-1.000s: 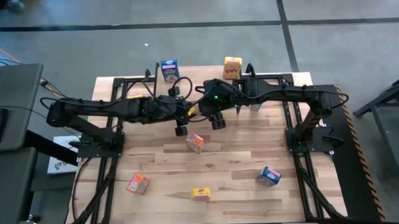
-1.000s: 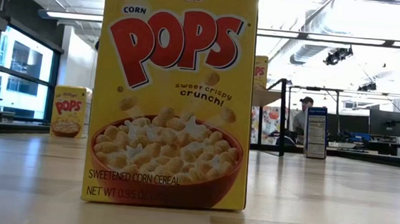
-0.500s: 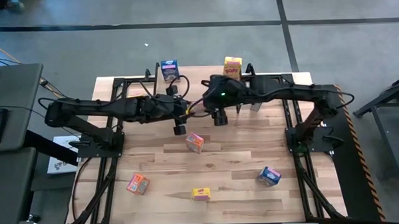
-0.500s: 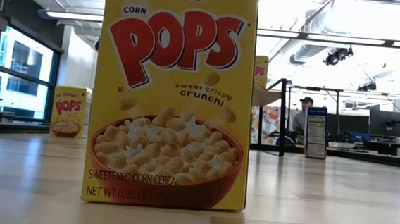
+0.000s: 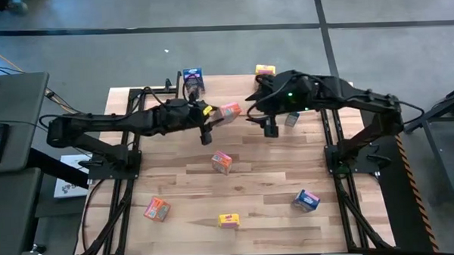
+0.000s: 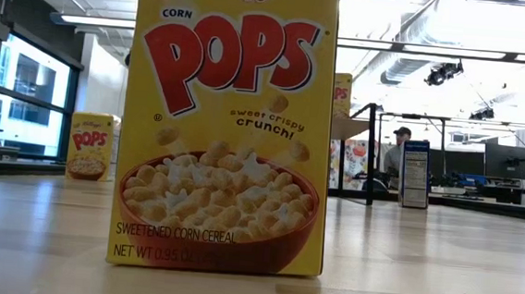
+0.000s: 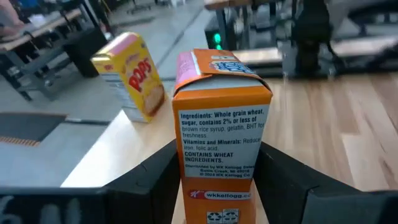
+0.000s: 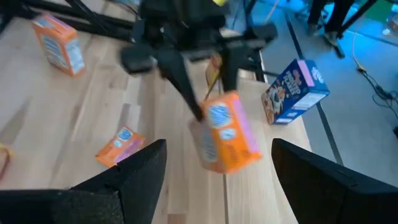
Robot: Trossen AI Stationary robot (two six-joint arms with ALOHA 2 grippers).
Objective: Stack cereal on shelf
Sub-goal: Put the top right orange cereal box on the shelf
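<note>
An orange cereal box (image 5: 230,111) hangs above the table's far middle, with my left gripper (image 5: 217,116) shut on it. My right gripper (image 5: 251,113) stands open just to the box's right, apart from it, and its wrist view shows the box (image 8: 227,134) ahead of its spread fingers. The shelf (image 5: 225,84) runs along the far edge. A blue box (image 5: 193,78) and a yellow box (image 5: 264,69) stand on its plank. My left gripper pinches the orange box between its two fingers (image 7: 158,177), one on each broad face, at the box's bottom end (image 7: 214,186). The fingers come nearly level from the table's left. The box is lifted clear and its flap end (image 7: 221,65) sticks out past the fingertips.
Loose boxes lie on the table: orange (image 5: 222,162) at the middle, orange (image 5: 157,209) near left, yellow (image 5: 229,220) near the front edge, blue (image 5: 306,200) near right. The low view is mostly filled by a yellow box (image 6: 227,126).
The two grippers met over the table's middle. My right gripper has since risen and drawn back toward the right edge, away from the left one. My left gripper has swung toward the far edge, carrying the orange box clear of the table.
</note>
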